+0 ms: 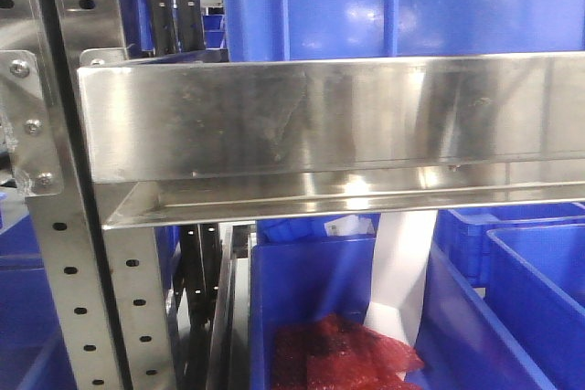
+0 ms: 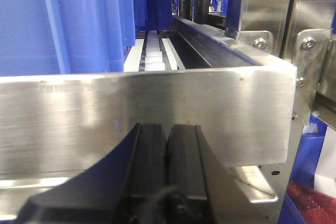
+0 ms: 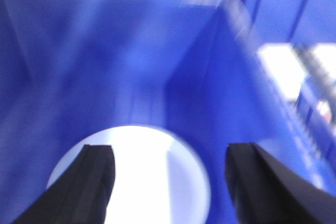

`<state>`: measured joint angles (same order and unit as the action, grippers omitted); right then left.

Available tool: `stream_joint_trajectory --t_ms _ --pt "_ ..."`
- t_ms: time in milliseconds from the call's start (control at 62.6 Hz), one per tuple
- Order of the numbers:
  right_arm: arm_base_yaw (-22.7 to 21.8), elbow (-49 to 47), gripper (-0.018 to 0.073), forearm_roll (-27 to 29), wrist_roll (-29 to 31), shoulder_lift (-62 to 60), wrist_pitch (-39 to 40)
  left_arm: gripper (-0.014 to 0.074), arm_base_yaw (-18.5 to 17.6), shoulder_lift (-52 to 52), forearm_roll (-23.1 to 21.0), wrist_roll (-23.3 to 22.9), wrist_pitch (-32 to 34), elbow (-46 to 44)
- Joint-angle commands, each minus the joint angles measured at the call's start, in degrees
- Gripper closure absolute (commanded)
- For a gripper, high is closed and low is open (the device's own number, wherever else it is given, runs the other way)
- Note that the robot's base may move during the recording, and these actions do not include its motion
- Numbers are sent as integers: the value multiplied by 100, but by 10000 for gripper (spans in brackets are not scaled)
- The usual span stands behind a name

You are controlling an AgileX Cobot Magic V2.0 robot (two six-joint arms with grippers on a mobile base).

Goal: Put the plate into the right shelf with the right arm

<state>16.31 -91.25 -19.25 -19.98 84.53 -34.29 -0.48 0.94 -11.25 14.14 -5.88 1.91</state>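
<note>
The white plate (image 3: 152,182) shows only in the blurred right wrist view, lying flat on the floor of a blue bin (image 3: 131,61). My right gripper (image 3: 170,150) is open above it, empty, its left finger over the plate and its right finger (image 3: 252,171) past the plate's edge. The right shelf's brushed steel ledge (image 1: 320,116) fills the front view and the left shelf's shows in the left wrist view (image 2: 131,114). My left gripper (image 2: 168,127) is shut and empty, right in front of the left shelf's ledge. Neither gripper nor the plate shows in the front view.
A large blue bin (image 1: 384,2) stands on the ledge. Below it are blue bins (image 1: 539,280), one holding red mesh packets (image 1: 338,353), with a white strip (image 1: 402,267) hanging into it. Perforated steel uprights (image 1: 87,299) stand at the left, and others (image 2: 310,30) near my left gripper.
</note>
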Motion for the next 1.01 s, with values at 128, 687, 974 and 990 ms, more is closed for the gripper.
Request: stream_joint_trajectory --t_ms 128,687,974,990 --pt "-30 -22 311 -123 53 -1383 -61 643 -25 64 -22 -14 448 48" --pt "-30 4600 508 -123 90 -5581 997 643 -25 64 -22 -14 448 48" --pt "-30 6006 508 -123 90 -7032 1003 643 -25 64 -22 -14 448 48" --pt "-30 6035 508 -123 90 -7068 1003 643 -25 64 -22 -14 448 48"
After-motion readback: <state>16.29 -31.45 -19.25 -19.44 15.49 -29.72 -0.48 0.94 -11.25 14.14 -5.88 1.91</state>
